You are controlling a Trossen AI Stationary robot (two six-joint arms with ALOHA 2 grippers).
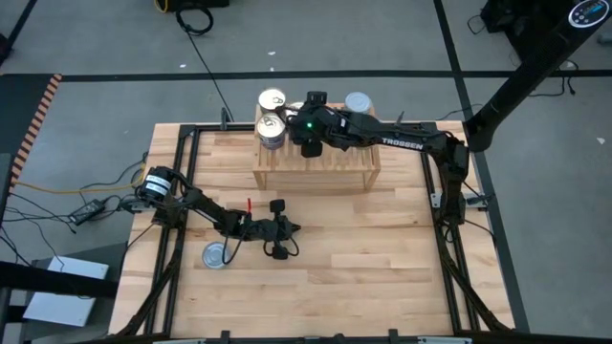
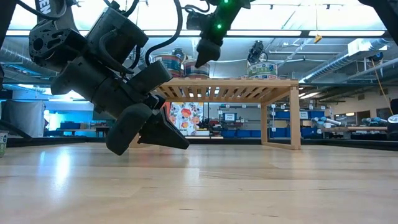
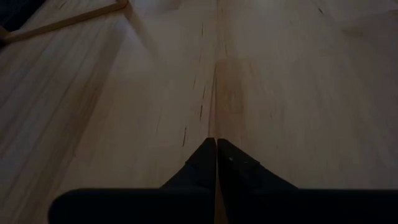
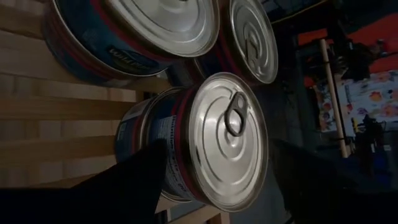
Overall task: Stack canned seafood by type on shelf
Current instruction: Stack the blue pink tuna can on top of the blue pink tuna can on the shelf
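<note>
The wooden shelf point(image 1: 316, 164) stands at the table's far side. Gold-topped tins point(image 1: 272, 99) point(image 1: 271, 127) stand on its left end and a silver-topped tin point(image 1: 358, 101) on its far right part. My right gripper point(image 1: 298, 122) hovers open over the left tins. In its wrist view the nearest tin point(image 4: 227, 140) stands on the slats. One more tin point(image 1: 216, 255) rests on its base on the table's near left. My left gripper point(image 1: 290, 229) is shut, low over the bare table middle. My right gripper has one finger point(image 4: 140, 180) showing in front of the nearest tin's side wall point(image 4: 171, 134). I cannot tell whether it touches the tin. The fingers come slanting down from the table's right. The tin stands upright on the shelf top.
The plank tabletop point(image 1: 382, 248) lies open right of my left gripper. A dark frame point(image 1: 182, 143) runs along the table's edges. Cables point(image 1: 57, 205) lie on the floor beside the table's left edge.
</note>
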